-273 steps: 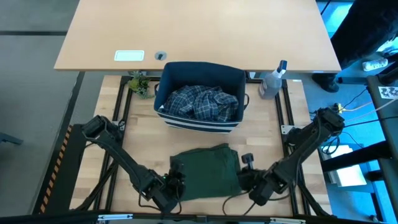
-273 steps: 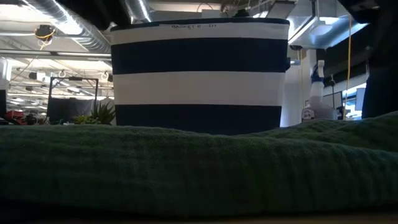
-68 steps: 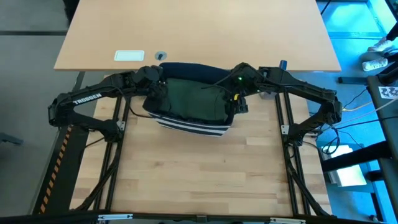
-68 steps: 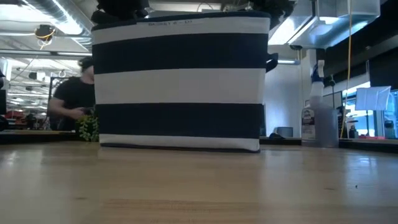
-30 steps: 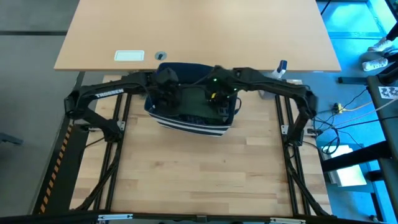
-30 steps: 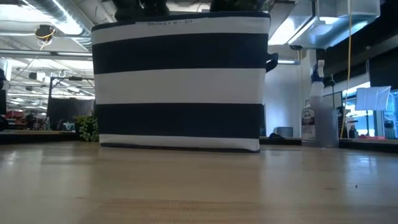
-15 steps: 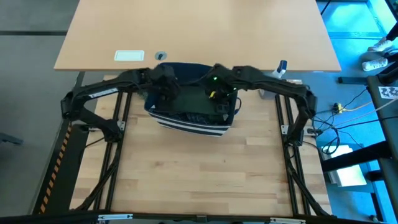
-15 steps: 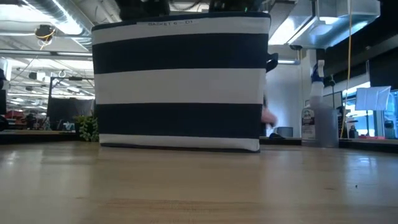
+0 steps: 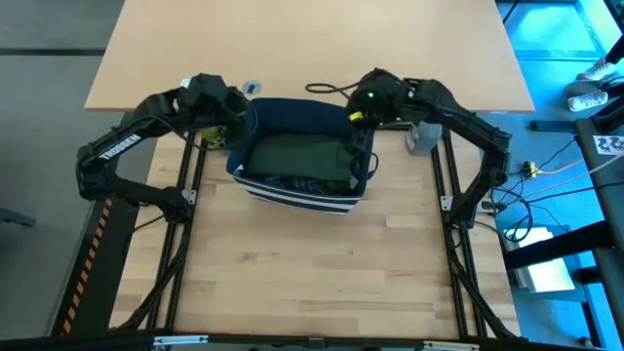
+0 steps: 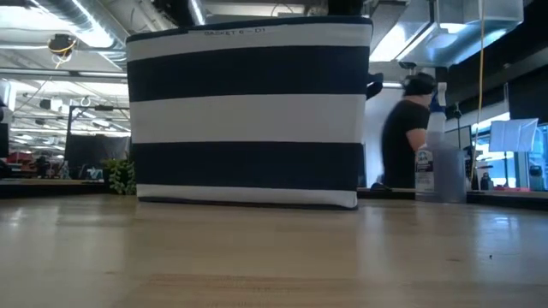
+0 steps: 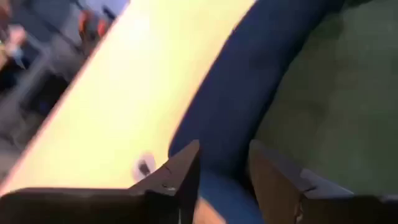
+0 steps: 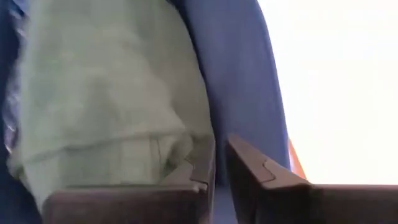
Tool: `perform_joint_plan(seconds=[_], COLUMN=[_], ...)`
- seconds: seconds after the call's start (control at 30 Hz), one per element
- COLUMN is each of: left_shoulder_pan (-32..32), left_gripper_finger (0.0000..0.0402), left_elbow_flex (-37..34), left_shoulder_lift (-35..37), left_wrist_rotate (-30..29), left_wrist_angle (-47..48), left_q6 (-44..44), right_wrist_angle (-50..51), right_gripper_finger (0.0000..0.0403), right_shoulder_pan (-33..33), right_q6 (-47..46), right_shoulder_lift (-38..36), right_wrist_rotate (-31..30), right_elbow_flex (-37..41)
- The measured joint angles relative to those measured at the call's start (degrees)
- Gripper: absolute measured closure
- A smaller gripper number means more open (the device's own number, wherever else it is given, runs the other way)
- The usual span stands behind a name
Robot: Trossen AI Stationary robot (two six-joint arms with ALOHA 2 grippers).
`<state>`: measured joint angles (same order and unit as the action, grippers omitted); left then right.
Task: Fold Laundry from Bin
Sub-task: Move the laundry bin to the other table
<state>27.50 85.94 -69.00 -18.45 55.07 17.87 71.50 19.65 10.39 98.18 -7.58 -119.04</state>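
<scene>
Green garment (image 9: 294,156) lies folded inside the bin (image 9: 292,200), on top of the plaid (image 9: 292,184), long axis running L–R across the bin. Bin sits at the back of the desk (image 9: 312,263).

Left hand (image 9: 239,119) is up over the bin's back-left corner; its wrist view shows fingers (image 11: 180,174) parted w/ the navy wall between them, not clamped, holding nothing. Right hand (image 9: 359,132) is at the back-right rim, fingers nearly together just beside the wall, no cloth in them. So the garment lies toward the front and inward from both hands, about equally near each.

Vs half a sec ago: both hands were down in the bin on the cloth; now they're lifted out to the rim corners, garment left lying flat. A person (image 10: 405,128) now shows behind the bin in the low view.
</scene>
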Motion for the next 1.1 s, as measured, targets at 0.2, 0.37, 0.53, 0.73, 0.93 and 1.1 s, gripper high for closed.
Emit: perform_joint_plan(seconds=[0.2, 0.37, 0.53, 0.73, 0.93, 1.1], left_shoulder_pan=[7.1, 12.9, 16.6, 18.9, 19.5, 19.5], left_gripper_finger=[0.0240, 0.0213, 0.0198, 0.0195, 0.0196, 0.0197], left_elbow_flex=[0.7, 0.7, 0.7, 0.2, -1.5, -4.3], left_shoulder_lift=[-0.4, -0.6, -0.5, -0.7, 0.0, 3.1], left_wrist_rotate=[3.2, 6.5, 10.9, 13.0, 16.1, 17.3], left_wrist_angle=[13.4, 18.6, 18.4, 17.2, 16.5, 10.9], left_q6=[-5.3, -7.1, -7.9, -10.6, -10.0, -10.7], right_wrist_angle=[11.1, 14.5, 16.4, 16.0, 7.6, -10.3], right_gripper_finger=[0.0327, 0.0268, 0.0221, 0.0187, 0.0187, 0.0195], right_shoulder_pan=[4.8, 8.2, 10.5, 10.3, 9.6, 9.6], right_q6=[-6.0, -10.2, -14.8, -19.4, -21.0, -25.9], right_shoulder_lift=[0.0, -0.7, -2.2, -2.5, -10.6, -23.8], right_wrist_rotate=[1.9, 3.3, 3.2, 3.3, 3.7, 10.9], right_elbow_flex=[-0.2, -0.1, -0.2, 1.7, 18.3, 35.8])
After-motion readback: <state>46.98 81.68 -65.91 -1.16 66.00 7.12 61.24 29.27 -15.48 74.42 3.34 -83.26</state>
